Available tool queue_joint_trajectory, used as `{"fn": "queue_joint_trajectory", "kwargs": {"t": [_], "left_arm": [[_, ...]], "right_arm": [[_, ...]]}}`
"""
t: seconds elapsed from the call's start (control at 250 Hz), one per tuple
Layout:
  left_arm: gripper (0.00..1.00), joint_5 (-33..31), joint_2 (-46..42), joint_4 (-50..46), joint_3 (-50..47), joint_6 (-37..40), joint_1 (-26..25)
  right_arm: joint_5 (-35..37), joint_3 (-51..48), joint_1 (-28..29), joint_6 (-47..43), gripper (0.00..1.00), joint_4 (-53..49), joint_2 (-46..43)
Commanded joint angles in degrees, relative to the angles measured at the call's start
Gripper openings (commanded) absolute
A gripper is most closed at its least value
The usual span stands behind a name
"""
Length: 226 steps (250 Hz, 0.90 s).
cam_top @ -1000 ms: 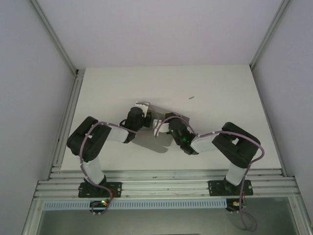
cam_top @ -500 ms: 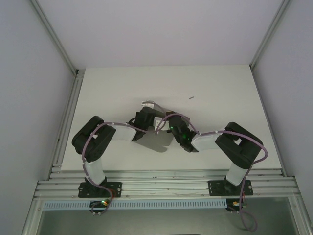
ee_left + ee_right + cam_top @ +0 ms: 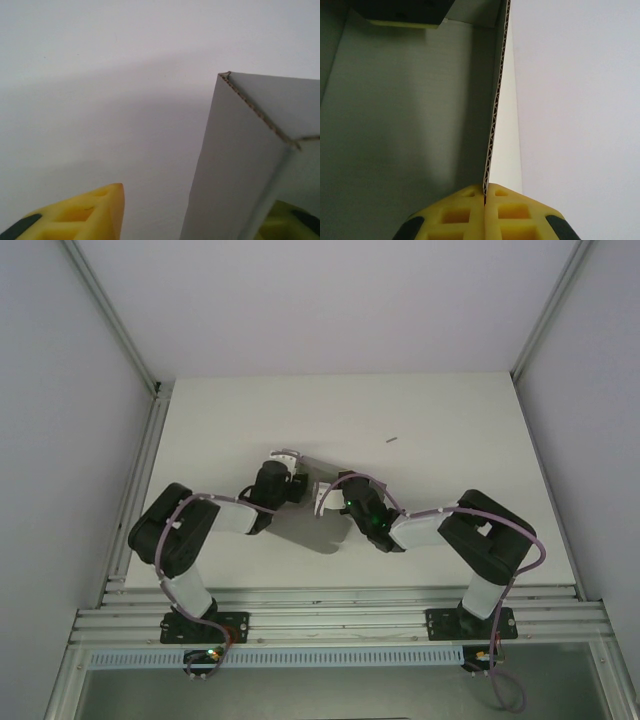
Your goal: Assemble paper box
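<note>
White desk is carrying the grey paper box at mid-frame, between both arms. Its right hand is pinching 1 upright wall edge-on, fully closed on it. Its left hand is standing part-open, straddling a corner wall at lower right, the visible finger apart from the card. No writing is showing.

Overhead, wrist close-ups sharing paper box

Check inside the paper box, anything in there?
Inside the paper box: bare grey card and one yellow left finger at the far end. The right fingers, pinching the wall, cover the near inside corner.
</note>
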Motion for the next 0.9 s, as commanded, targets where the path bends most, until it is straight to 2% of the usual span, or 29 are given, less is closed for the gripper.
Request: {"fn": "queue_joint_trajectory", "kwargs": {"t": [0.0, 0.1, 0.256, 0.451, 0.663, 0.763, 0.883, 0.899], "left_arm": [[0.55, 3.3, -2.6, -1.6, -0.6, -1.9, 0.8], [0.61, 5.5, -4.0, -1.6, -0.5, -2.7, 0.7], [0.64, 4.6, -6.3, -3.5, -0.1, -2.9, 0.7], [0.53, 6.7, -4.4, -6.1, 1.3, -1.6, 0.7], [0.47, 7.4, -0.8, -9.5, 4.3, -0.9, 0.8], [0.32, 5.0, 0.8, -10.6, 5.8, 0.2, 0.8], [0.0, 1.9, 1.3, -11.5, 6.9, 0.4, 0.6], [0.0, 1.4, 1.3, -11.5, 6.9, 0.3, 0.6]], "right_arm": [[1.5, -0.7, -0.1, 0.9, 0.0, -6.8, 2.1], [1.7, -0.7, -0.1, 0.6, 0.0, -6.2, 2.3], [1.9, -0.8, -0.1, 0.2, 0.0, -4.7, 2.4], [2.5, -0.3, -0.1, -0.9, 0.0, -2.8, 3.0], [2.5, -0.4, -0.1, -1.4, 0.0, -2.3, 2.7], [1.9, -0.5, -0.1, -1.0, 0.0, -2.3, 1.8], [2.3, -0.5, -0.1, -0.7, 0.0, -2.3, 1.0], [2.4, -0.6, -0.1, -0.5, 0.0, -1.9, 0.9]]}}
